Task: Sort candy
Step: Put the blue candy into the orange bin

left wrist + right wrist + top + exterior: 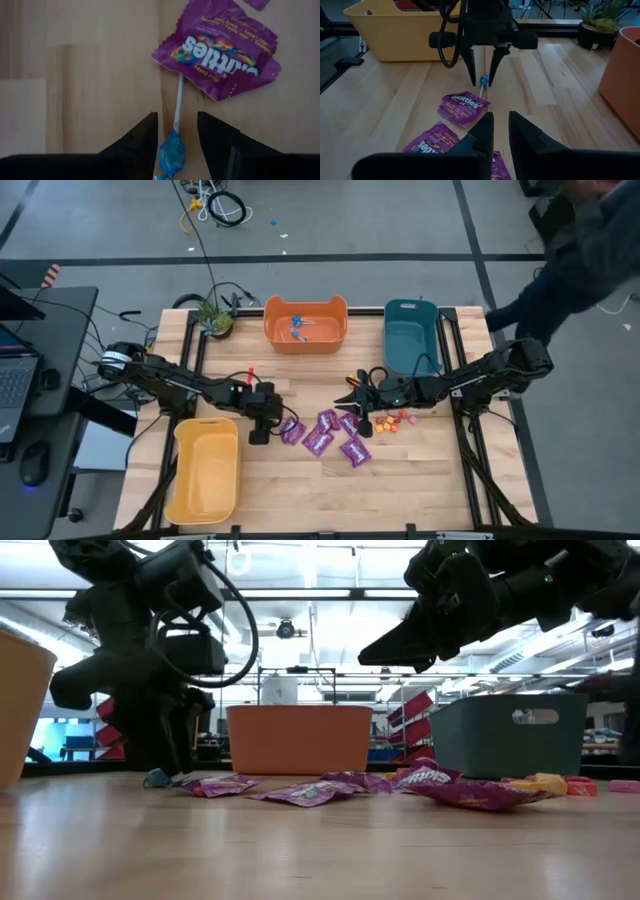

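Note:
A blue-wrapped lollipop (172, 152) lies flat on the wooden table, and the far end of its white stick (178, 97) reaches the edge of a purple packet (220, 50). My left gripper (177, 135) points down, open, with one finger on each side of the lollipop's head; I cannot tell whether either finger touches it. It also shows in the right wrist view (482, 75) and the high view (258, 436). My right gripper (501, 131) is open and empty, above the table near the purple packets (330, 432). Tiny orange and pink pieces (395, 420) lie beside it.
An orange bin (305, 338) holding blue lollipops and a teal bin (412, 345) stand at the far edge. A yellow bin (205, 475) stands at the near left. A potted plant (215, 318) is at the far left corner. A person (570, 260) stands beyond the right side.

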